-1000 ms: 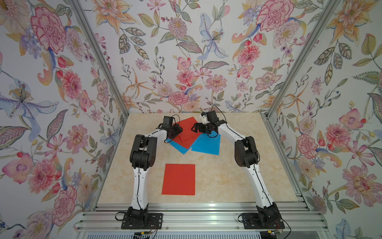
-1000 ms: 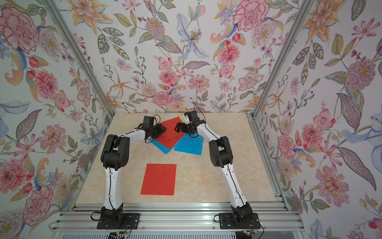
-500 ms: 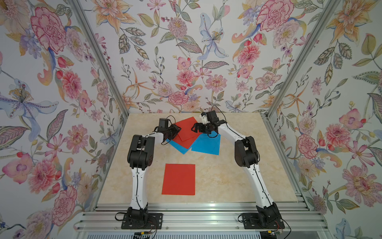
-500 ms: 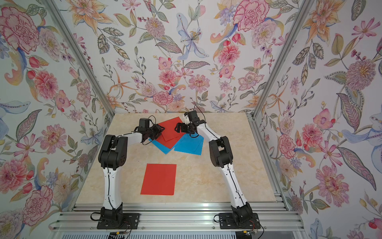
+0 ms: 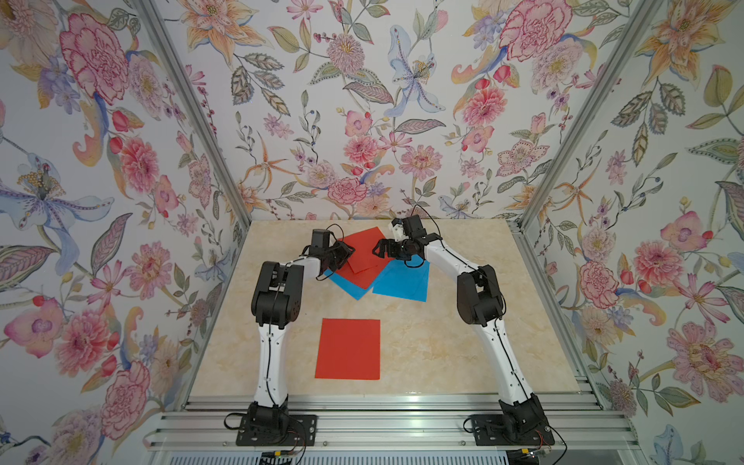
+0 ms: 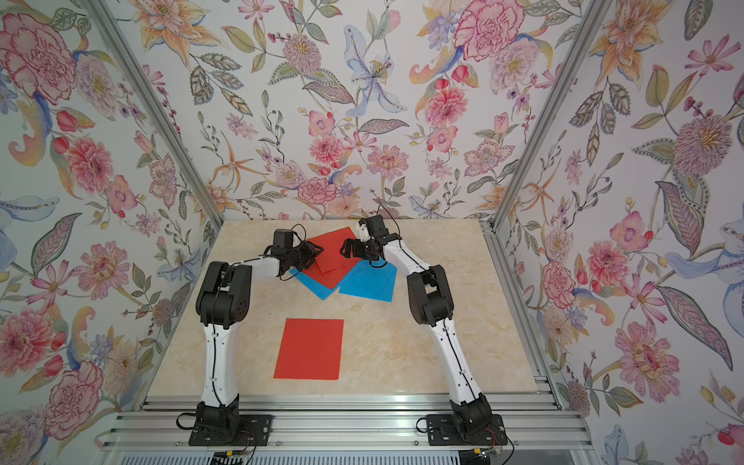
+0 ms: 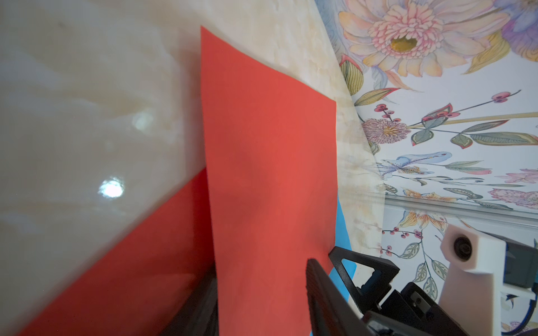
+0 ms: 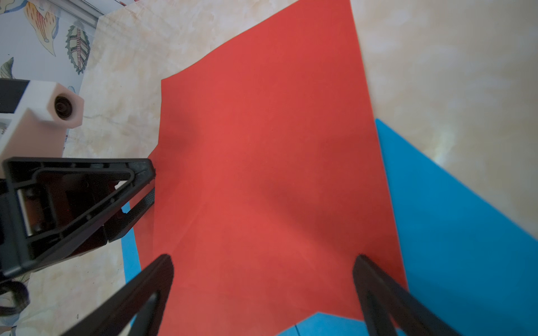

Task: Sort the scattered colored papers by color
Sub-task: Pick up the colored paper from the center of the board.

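While L gripper (image 8: 153, 183) straddles top red sheet's (image 5: 364, 247) 9 o'clock edge, jaws part-apart, R gripper (image 8: 262, 261) hangs wide-apart over its 3 o'clock side. Blue sheets (image 5: 402, 284) beneath; lone red sheet (image 5: 348, 348) at 6. Vs 1 s ago: L arm (image 5: 277, 294) nudged toward 9, papers same.

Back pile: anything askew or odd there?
Yes, colours are mixed and fanned: the top red sheet sits crooked over another red sheet, both overlapping blue sheets. The top one looks faintly creased in the right wrist view. The front red sheet lies square.
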`<state>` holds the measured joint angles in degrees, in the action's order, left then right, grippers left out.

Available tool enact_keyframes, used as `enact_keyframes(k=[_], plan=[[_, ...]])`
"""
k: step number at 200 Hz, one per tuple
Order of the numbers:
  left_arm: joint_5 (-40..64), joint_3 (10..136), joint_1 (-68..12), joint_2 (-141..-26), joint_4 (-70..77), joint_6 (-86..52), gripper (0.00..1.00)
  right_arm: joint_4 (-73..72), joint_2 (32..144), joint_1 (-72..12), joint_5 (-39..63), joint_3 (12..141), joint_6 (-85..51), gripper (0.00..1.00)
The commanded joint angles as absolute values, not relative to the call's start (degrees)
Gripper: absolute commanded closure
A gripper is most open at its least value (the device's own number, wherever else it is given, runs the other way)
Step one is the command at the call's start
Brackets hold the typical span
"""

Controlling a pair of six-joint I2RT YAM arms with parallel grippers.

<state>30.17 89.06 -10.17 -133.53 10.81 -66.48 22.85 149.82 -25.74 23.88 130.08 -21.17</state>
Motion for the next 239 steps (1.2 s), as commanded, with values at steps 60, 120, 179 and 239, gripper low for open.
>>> enact_keyframes(k=[60,120,179,239], plan=[[30.15,88.39,-11.63,-137.21,3.4,-64.37,0.92,25.57,152.41,-26.04,25.63,130.29,-20.35,0.0],[31.2,88.38,-11.68,-133.86,3.41,-62.81,1.0,26.48,151.26,-26.11,25.5,130.47,-19.81,0.0],[32.55,89.63,-13.41,-124.8,3.38,-58.05,1.0,32.58,139.69,-27.07,18.8,128.42,-14.71,0.0],[33.65,87.7,-19.89,-109.34,3.4,-57.57,1.0,26.03,111.19,-25.43,9.94,99.9,-17.39,0.0]])
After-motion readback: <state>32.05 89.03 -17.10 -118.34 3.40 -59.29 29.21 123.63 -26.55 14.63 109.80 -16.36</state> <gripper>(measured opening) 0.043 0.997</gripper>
